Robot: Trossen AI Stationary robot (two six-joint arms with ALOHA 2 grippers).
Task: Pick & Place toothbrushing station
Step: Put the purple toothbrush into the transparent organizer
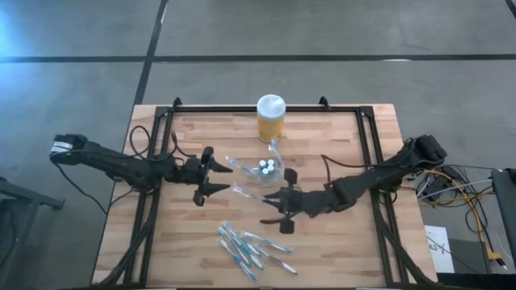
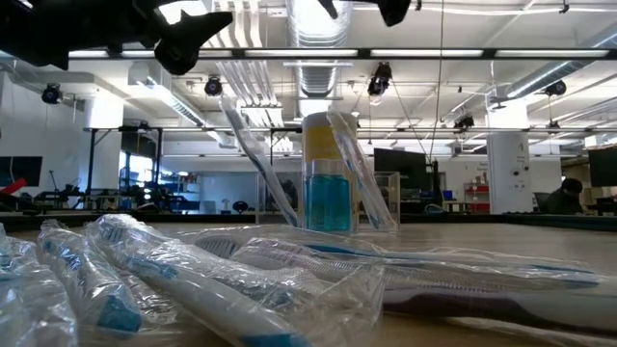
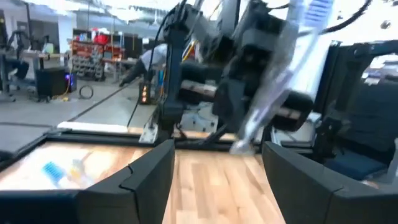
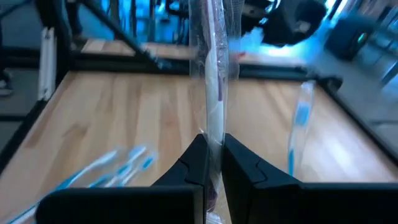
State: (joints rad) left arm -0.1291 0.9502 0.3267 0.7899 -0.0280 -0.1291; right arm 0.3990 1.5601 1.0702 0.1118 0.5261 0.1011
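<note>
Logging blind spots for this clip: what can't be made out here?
- High view: the toothbrushing station is clear plastic against wood; its slots are too small to count.
- Low view: both pincers are cut off by the top edge.
- Left wrist view: the right pincer's wrapped toothbrush is motion-blurred.
- Right wrist view: the right pincer hides the toothbrush's lower end.

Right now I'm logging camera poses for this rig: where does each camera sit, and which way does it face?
High view: overhead, straight down on the table; both arms, left gripper and right gripper.
Low view: table-top height, level past the toothbrush pile to the toothbrushing station; dark arm parts along the top.
Left wrist view: on the left arm, facing the right arm; own open fingers.
Right wrist view: on the right arm; own fingers shut on a wrapped toothbrush.
Shared: both wrist views show that wrapped toothbrush.
</note>
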